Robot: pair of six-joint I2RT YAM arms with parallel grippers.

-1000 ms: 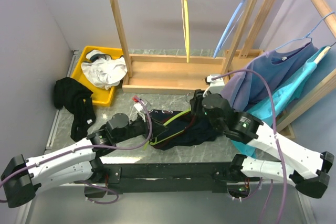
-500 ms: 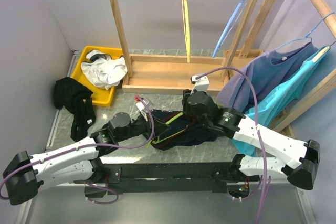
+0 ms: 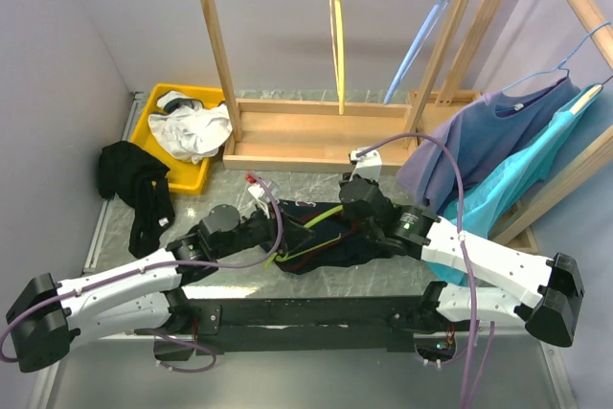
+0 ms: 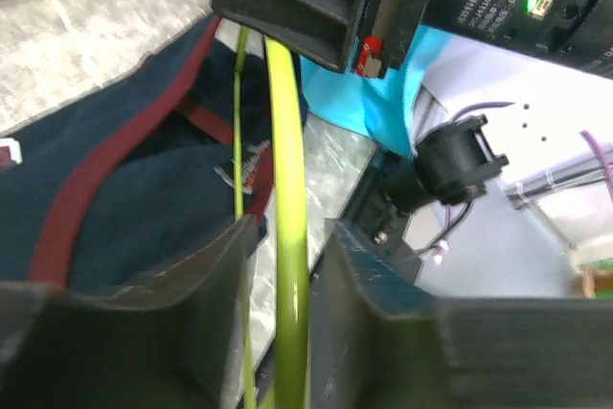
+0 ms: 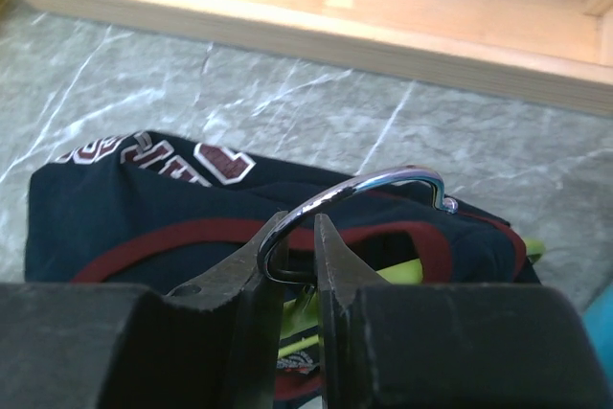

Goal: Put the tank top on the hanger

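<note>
The dark navy tank top (image 3: 330, 241) with dark red trim lies on the table between the two arms. The lime-green hanger (image 3: 321, 218) lies across it, partly inside the cloth. My left gripper (image 3: 278, 232) is opening around the hanger's green bar (image 4: 287, 237), seen between its fingers in the left wrist view. My right gripper (image 3: 356, 206) is shut on the hanger's metal hook (image 5: 354, 193), which curves up above the tank top (image 5: 144, 217) in the right wrist view.
A wooden rack (image 3: 330, 131) stands behind, with a yellow hanger (image 3: 336, 35) and a light blue hanger (image 3: 421, 35) on its rail. A yellow bin (image 3: 153, 126) with white cloth sits back left, a black garment (image 3: 134, 189) beside it. Blue garments (image 3: 498, 150) hang at right.
My right arm has lowered over the tank top, its gripper settling at the hanger's hook. The left arm has stayed in place, its gripper opening around the hanger.
</note>
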